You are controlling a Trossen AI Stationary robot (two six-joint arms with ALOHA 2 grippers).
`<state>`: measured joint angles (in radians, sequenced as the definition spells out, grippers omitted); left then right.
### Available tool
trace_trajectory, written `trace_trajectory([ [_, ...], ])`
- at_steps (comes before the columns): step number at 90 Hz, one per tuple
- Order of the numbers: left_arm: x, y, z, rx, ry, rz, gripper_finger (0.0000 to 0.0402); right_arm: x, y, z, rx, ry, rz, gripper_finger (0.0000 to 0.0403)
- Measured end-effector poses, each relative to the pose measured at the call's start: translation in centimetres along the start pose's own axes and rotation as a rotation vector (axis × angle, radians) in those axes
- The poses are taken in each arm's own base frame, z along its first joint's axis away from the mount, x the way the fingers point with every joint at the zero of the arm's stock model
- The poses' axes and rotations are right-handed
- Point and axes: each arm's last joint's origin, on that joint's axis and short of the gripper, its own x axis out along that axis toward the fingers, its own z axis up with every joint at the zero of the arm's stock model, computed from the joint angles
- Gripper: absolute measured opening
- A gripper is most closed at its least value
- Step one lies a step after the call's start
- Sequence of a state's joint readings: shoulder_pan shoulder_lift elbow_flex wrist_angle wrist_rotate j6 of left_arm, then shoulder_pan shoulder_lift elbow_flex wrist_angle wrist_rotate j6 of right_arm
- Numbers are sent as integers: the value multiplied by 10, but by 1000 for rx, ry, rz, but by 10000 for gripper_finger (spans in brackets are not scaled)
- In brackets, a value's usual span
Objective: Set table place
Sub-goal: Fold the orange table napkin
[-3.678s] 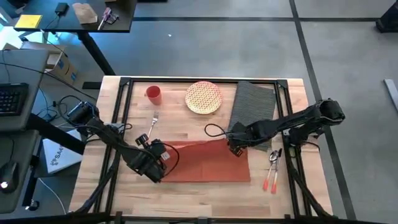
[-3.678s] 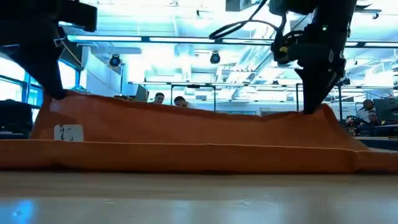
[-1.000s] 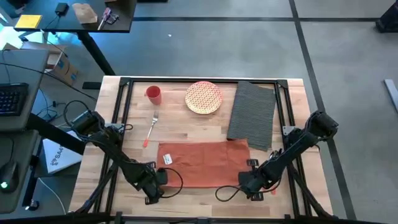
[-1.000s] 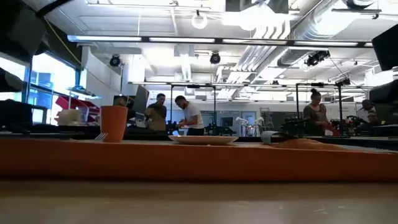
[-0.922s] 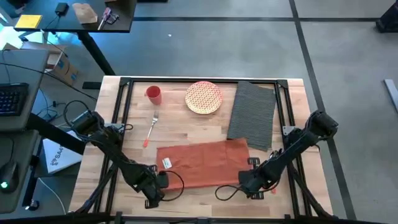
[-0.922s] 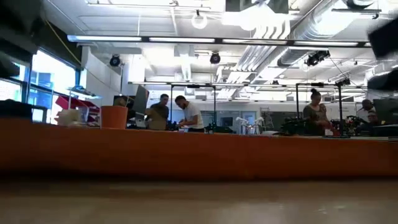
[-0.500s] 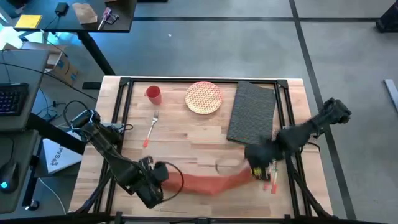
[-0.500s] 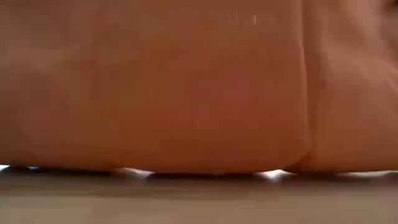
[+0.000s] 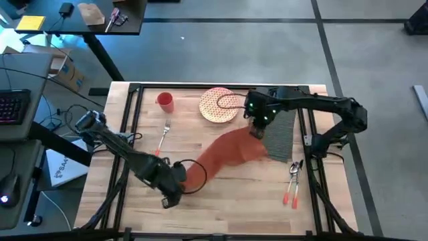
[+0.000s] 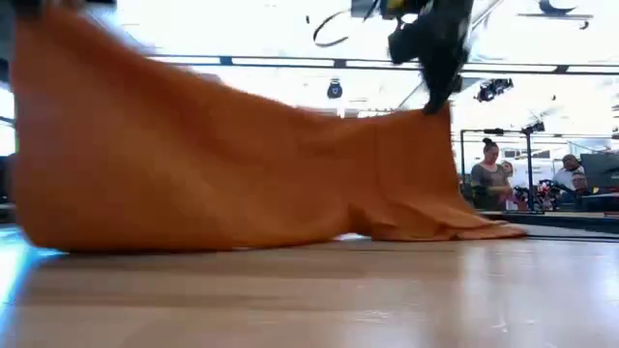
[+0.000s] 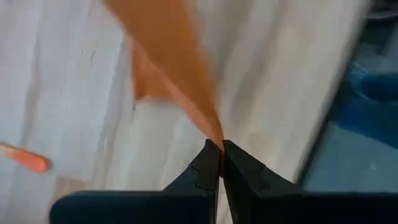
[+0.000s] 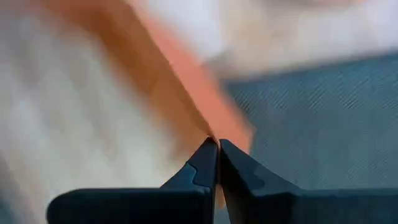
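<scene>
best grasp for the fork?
Take the fork by its orange handle, mid-length, from straight above, fingers closing across its width. It lies flat on the table, tines toward the red cup, nothing touching it.

arms: two, dark, jointed | cables: black loops along each | fingers (image 11: 208, 168): dark, tapered, notched inner edges

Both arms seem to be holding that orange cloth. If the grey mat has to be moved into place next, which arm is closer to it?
Probably the right gripper: it hangs at the placemat's edge, though shut on the napkin.
</scene>
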<state>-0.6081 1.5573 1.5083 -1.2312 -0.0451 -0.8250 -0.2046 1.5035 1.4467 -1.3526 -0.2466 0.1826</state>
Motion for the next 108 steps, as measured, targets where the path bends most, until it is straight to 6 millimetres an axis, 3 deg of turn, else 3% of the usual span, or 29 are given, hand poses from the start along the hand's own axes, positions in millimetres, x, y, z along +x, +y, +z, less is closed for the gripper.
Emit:
trace_trajectory([
  [12,-60,4,-7,109,-126,-190,0,-27,39,-18,-67,107,234,0],
  [22,-96,11,-13,134,-227,-343,0,-58,62,-24,-145,95,488,0],
  [28,-108,18,-16,106,-274,-368,0,-77,62,-21,-145,25,524,0],
  [35,-112,30,-17,38,-306,-307,0,-90,44,-10,-102,-76,466,0],
  [40,-103,36,-17,-15,-302,-256,0,-88,23,0,-65,-116,396,0],
  [47,-78,42,-14,-91,-259,-190,0,-67,-10,19,-36,-113,301,0],
  [63,8,53,-15,-355,-137,-64,0,12,-81,69,-46,-138,114,0],
  [73,56,61,-26,-530,-69,-1,0,53,-107,88,-88,-130,-20,0],
  [81,80,62,-30,-614,-14,-68,0,65,-112,90,-163,-83,-19,0],
  [88,91,59,-30,-641,21,-136,0,67,-105,86,-235,-47,45,0],
  [99,94,54,-30,-646,76,-180,0,72,-78,68,-317,-7,216,0],
  [108,92,52,-32,-644,127,-216,0,94,-51,50,-354,31,294,0],
])
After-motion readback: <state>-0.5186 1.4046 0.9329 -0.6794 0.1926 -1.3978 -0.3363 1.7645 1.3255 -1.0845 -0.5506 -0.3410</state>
